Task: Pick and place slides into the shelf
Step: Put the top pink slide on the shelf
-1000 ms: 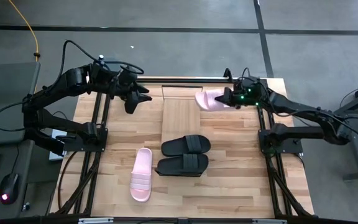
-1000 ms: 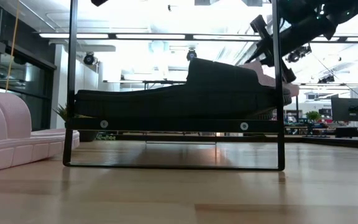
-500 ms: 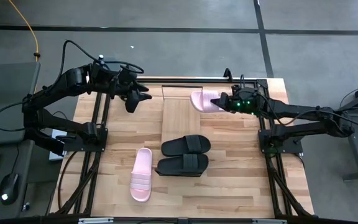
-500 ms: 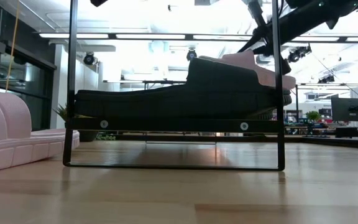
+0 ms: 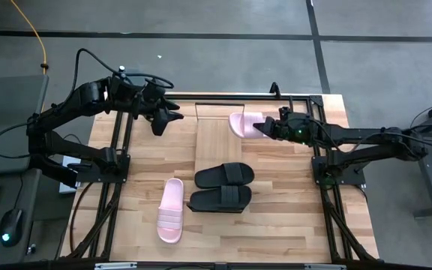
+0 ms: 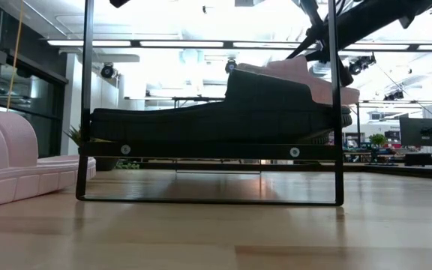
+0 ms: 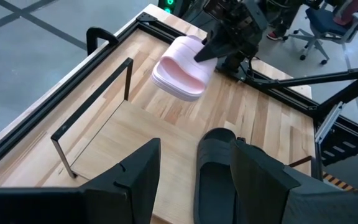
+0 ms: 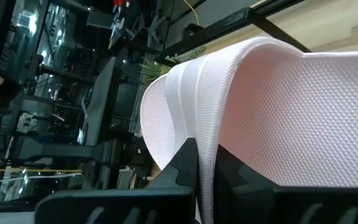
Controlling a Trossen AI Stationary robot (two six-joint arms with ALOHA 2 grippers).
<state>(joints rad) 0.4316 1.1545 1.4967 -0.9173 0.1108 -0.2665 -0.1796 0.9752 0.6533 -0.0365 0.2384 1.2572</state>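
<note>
My right gripper point(image 5: 263, 126) is shut on a pale pink slide point(image 5: 243, 122), which hangs in the air over the far end of the shelf point(image 5: 214, 142), a light-wood board on a black wire frame point(image 7: 92, 121). The left wrist view shows that slide point(image 7: 182, 74) off the wood. Two black slides point(image 5: 225, 175) point(image 5: 220, 198) lie side by side on the shelf's near part; the low view shows one point(image 6: 223, 112) resting by its sole on the raised board. The second pink slide point(image 5: 171, 210) lies sole down on the table. My left gripper point(image 5: 167, 118) hovers open at the far left. My right gripper pinches the pink slide's wide strap at its edge point(image 8: 207, 146) between the two fingers point(image 8: 182, 165). The fingers come roughly level from the table's right side. The slide is lifted clear, tilted, with its toe end toward the table's left.
Black frame rails point(image 5: 118, 161) point(image 5: 322, 161) run along the table's left and right sides, and one crosses the far edge point(image 5: 231, 96). Bare wood lies left of the shelf point(image 5: 163, 154) and right of the black slides point(image 5: 283, 187).
My right gripper has carried the pink slide a little toward the table's left. In the low view the slide has come further into sight above the black slide. The left arm has kept still.
</note>
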